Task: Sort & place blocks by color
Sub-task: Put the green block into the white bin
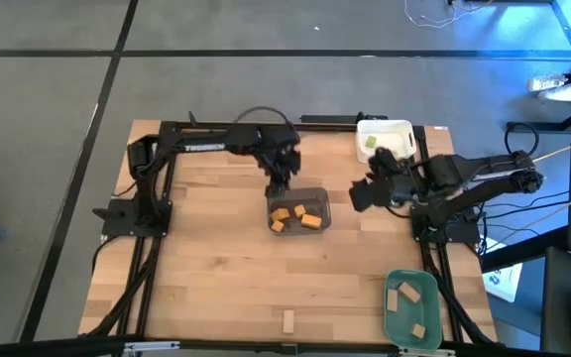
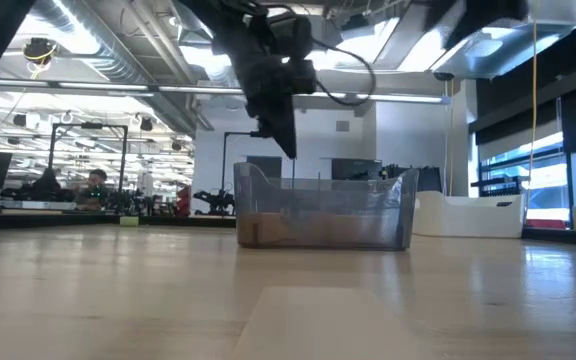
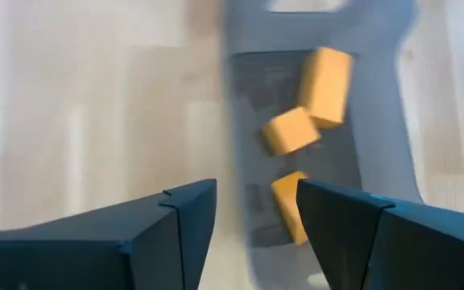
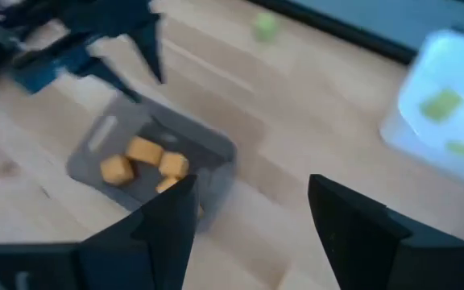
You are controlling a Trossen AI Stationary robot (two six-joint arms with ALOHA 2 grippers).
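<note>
While your left end effector [image 1: 280,184] hangs released over the grey tray [image 1: 321,201] of orange blocks [image 1: 311,220], the right end effector [image 1: 362,195] waits spread. Blocks look light, rigid; pinch flat faces.

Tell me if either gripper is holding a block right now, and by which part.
Nothing is held. The left gripper is open and empty above the grey tray of orange blocks; the right gripper is open and empty beside it.
</note>
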